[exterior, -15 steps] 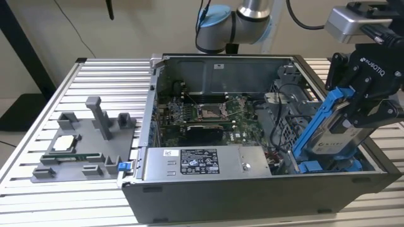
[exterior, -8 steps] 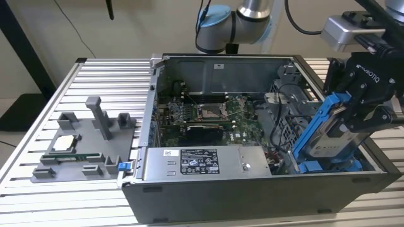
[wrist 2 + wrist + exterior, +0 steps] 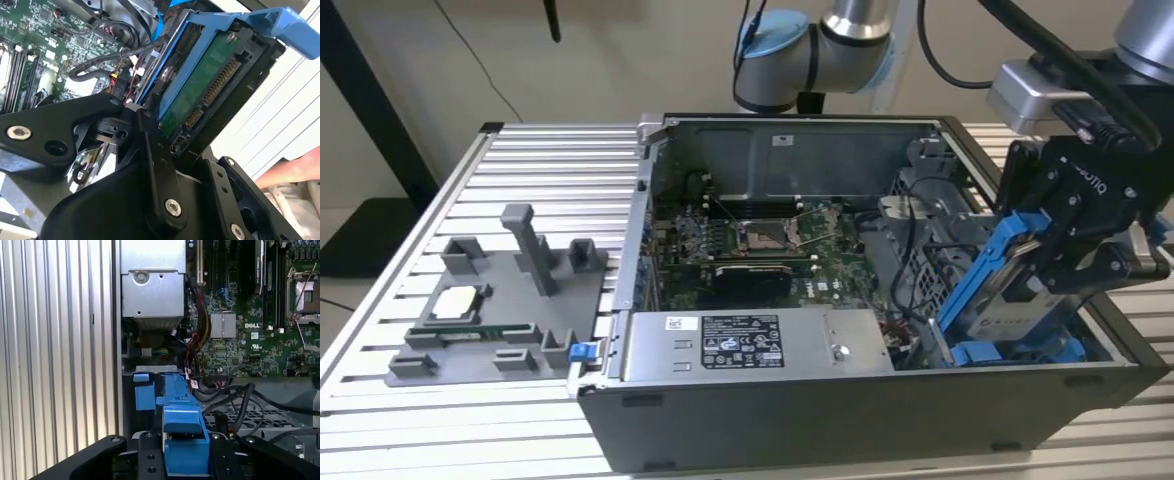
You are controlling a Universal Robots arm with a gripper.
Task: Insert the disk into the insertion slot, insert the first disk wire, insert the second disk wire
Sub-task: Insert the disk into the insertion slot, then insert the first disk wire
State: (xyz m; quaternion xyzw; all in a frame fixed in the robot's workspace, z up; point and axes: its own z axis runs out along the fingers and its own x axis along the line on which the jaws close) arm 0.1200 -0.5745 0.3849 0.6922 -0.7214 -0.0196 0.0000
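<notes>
Exterior view: mounted high and off the arm, angled down into the open computer case on the slatted table, mid-range.
First wrist view: close, facing straight down into the case.
Second wrist view: very close, tilted, hard against the disk.
All three views share the motherboard.

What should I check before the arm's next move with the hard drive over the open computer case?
1. Grip: the gripper has its jaws shut on the disk: ok.
2. Disk seated in the insertion slot: not ok. It is tilted, with its lower end near the slot's blue pieces.
3. Disk lined up with the slot's sides: cannot tell.
4. Black cables clear of the disk's path: cannot tell. They lie close beside it.
5. Disk connector free: ok, nothing is plugged in.
6. People clear: not ok. A person's arm shows just beyond the gripper in the second wrist view.
</notes>
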